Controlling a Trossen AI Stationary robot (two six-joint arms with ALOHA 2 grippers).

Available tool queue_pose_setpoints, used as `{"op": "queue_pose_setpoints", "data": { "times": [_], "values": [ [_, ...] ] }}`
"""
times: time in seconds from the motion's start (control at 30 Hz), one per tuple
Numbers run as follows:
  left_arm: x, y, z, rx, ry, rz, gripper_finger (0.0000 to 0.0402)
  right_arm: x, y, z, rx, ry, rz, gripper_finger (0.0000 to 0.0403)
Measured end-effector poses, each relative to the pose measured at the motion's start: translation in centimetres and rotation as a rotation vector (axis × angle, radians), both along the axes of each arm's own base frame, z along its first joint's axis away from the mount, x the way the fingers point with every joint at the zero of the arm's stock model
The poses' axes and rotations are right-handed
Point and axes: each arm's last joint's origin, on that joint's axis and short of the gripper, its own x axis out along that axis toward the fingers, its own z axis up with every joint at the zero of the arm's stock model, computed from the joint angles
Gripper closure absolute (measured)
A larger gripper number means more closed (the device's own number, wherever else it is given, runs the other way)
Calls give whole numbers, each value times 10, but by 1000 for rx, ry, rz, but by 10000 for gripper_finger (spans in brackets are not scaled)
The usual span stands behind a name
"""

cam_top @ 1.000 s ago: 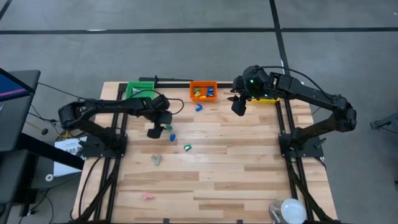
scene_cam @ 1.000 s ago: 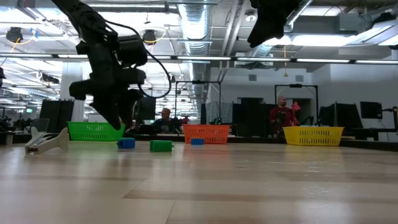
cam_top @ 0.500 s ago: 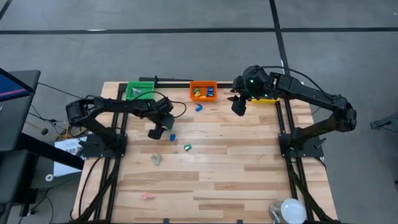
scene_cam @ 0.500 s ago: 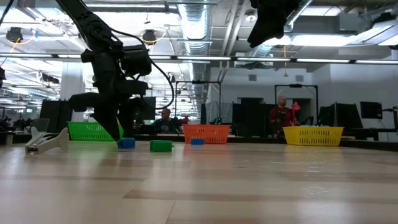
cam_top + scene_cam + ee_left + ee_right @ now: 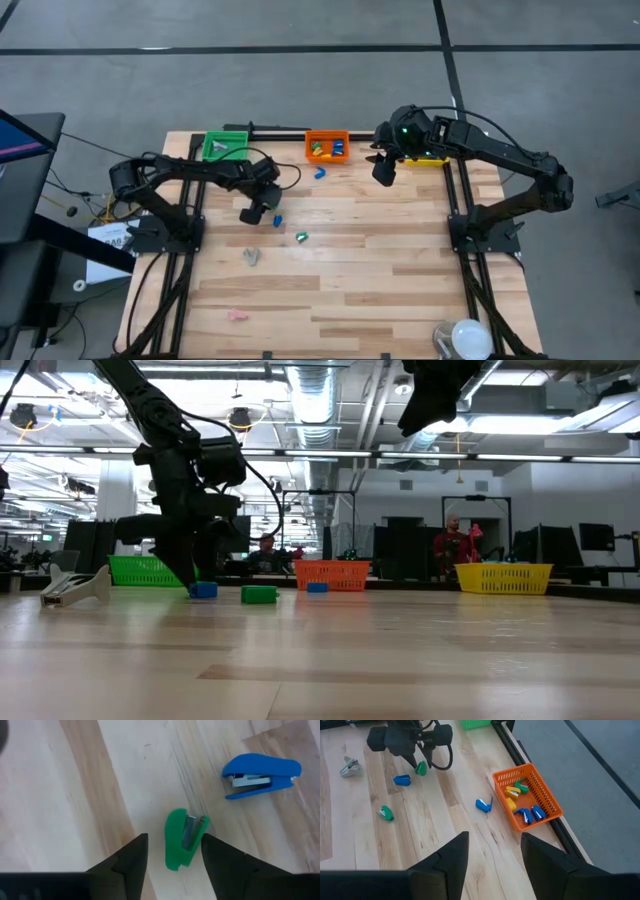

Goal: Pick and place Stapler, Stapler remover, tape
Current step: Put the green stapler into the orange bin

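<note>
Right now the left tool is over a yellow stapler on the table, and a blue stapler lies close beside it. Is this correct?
Not quite. The stapler under the left tool is green, not yellow; the left wrist view shows it between the open fingers. The rest holds: it lies on the table, and a blue stapler lies close beside it.

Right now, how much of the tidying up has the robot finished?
Partly done: several small staplers already lie in the orange mesh bin. In hand: the left gripper is open around a green stapler on the wooden table, not yet lifted. Left: a blue stapler beside it, another blue one near the bin, one more green one, and a grey staple remover. The right gripper waits open above.
</note>
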Motion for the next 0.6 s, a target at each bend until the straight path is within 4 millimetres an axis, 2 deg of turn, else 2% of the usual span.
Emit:
{"op": "queue_pose_setpoints", "data": {
  "times": [0.3,0.6],
  "values": [
    [3,-7,0,-3,-1,-30,294,0,0,0,0,0,0,230],
    [3,-7,0,-8,-2,-18,322,0,0,0,0,0,0,230]
  ]
}}
